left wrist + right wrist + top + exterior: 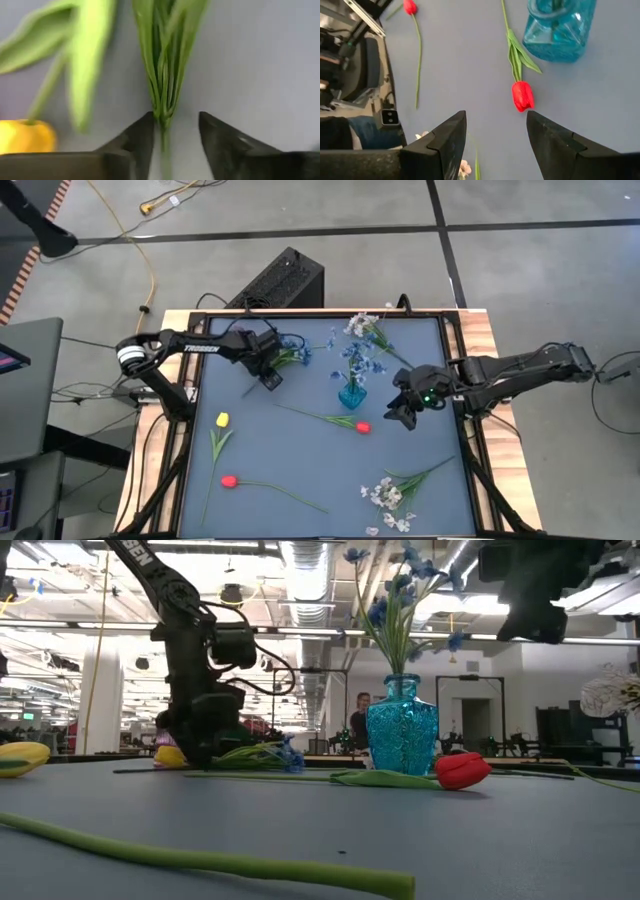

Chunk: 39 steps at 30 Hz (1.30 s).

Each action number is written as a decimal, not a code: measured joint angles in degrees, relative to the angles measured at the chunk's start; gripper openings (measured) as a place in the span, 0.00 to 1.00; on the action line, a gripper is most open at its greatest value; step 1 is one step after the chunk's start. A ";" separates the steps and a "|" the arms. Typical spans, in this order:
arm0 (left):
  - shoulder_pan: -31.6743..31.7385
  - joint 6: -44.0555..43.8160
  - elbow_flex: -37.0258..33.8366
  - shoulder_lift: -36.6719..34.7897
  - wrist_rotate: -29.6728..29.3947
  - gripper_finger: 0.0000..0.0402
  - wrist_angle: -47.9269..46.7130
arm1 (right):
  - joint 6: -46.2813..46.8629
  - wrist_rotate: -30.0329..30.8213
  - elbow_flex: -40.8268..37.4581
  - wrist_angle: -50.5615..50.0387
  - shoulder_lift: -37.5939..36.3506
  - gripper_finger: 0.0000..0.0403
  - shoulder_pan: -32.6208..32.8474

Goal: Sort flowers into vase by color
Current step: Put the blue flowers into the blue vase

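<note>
the table (300, 510) carries a vase (350, 394) at centre, already holding blue flowers. near the far edge the left gripper (172, 131), spread, straddles a blue sprig (292, 354); it may slip while closing. the right gripper (496, 131), open, hovers above a red tulip (522, 95). the left wrist view shows the stem, probably unpinched.

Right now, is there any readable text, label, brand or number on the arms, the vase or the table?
Left arm: white lettering along the link, likely "TROSSEN", too small to confirm.
Same arm, low view: white letters, cropped and angled, not readable.
Blue vase: none.
Table: none.
Right arm: nothing legible.
</note>
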 joint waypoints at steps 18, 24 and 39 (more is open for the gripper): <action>-8.55 -5.92 -0.02 -14.57 3.20 0.00 2.00 | -3.56 3.21 7.14 2.82 -0.04 0.58 2.40; -8.04 -9.89 -0.02 -24.94 0.61 0.00 6.88 | -8.71 5.03 8.15 9.35 -0.04 0.58 2.71; -13.57 -1.58 -1.73 -18.94 -2.85 0.08 7.46 | -12.52 5.79 8.15 13.04 0.13 0.58 2.51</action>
